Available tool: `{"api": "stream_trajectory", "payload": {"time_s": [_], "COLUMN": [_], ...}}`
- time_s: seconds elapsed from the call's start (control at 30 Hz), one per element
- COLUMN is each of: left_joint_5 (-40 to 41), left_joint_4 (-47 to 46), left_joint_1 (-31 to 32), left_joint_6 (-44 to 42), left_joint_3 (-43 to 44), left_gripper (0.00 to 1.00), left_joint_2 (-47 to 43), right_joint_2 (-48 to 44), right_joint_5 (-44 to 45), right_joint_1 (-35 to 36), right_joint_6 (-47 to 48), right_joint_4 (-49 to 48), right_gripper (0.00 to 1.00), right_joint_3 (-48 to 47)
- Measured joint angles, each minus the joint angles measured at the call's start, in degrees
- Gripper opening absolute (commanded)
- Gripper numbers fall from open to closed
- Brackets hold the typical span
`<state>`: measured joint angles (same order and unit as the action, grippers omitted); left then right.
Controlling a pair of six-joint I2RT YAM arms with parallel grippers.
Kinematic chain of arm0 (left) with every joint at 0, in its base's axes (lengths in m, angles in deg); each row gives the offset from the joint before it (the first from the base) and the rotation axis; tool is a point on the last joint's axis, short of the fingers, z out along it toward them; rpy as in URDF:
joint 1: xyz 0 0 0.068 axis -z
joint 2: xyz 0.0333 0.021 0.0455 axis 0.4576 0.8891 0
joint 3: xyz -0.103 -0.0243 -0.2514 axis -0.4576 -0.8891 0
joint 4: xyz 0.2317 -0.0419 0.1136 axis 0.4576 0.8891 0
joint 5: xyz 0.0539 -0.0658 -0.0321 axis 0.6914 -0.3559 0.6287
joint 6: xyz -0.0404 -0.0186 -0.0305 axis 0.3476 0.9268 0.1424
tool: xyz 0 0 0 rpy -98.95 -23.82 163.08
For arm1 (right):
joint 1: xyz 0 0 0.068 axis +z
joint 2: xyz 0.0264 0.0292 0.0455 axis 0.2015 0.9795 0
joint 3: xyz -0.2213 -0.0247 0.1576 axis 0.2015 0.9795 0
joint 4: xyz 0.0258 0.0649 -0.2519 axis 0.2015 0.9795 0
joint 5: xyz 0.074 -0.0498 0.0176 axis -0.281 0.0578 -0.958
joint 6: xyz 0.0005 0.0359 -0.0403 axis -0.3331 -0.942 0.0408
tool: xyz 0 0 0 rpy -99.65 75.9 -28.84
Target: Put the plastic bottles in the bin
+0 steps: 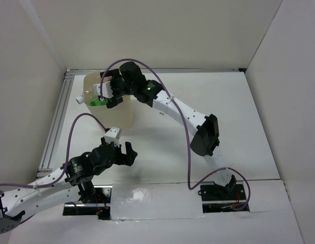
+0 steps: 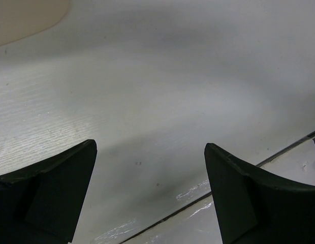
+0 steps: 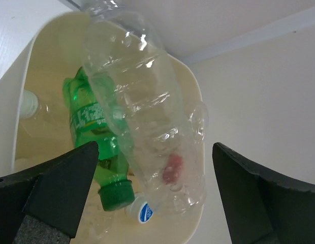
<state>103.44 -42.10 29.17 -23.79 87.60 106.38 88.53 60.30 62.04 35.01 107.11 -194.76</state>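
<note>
Clear bottle [image 3: 142,101] over bin [image 3: 51,56]; green bottle [image 3: 91,127] inside | right fingers [image 3: 56,188], left fingers [image 2: 51,188] spread

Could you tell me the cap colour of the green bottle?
The cap is green, clearest in right wrist view.

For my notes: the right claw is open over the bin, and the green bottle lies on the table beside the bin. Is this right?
No: the green bottle lies inside the bin, not beside it, as the right wrist view shows.
</note>
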Motion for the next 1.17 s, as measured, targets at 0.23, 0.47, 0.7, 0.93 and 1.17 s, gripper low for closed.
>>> {"api": "stream_trajectory", "payload": {"time_s": [0.23,0.47,0.7,0.93,1.17], "left_joint_5": [0.02,-0.17,-2.38,-5.55,-6.78], "left_joint_4": [-0.04,-0.59,-5.51,-10.40,-11.54], "left_joint_1": [0.00,0.00,0.31,0.50,0.42], "left_joint_6": [-0.04,-0.72,-4.33,-7.45,-8.22], "left_joint_3": [0.00,0.02,1.25,3.63,8.37], "left_gripper": [1.00,1.00,1.00,1.00,1.00], "left_joint_2": [0.63,3.10,8.15,13.29,16.87], "right_joint_2": [-2.93,-13.03,-33.66,-48.72,-62.27], "right_joint_5": [-0.15,1.18,12.98,18.71,17.81], "right_joint_1": [-1.38,-2.97,-17.35,-30.05,-36.85], "right_joint_6": [-0.20,-3.61,-30.97,-48.41,-56.59], "right_joint_4": [2.75,4.52,-2.91,0.96,4.79], "right_gripper": [1.00,1.00,1.00,1.00,1.00], "right_joint_3": [1.44,4.48,25.14,53.64,69.88]}}
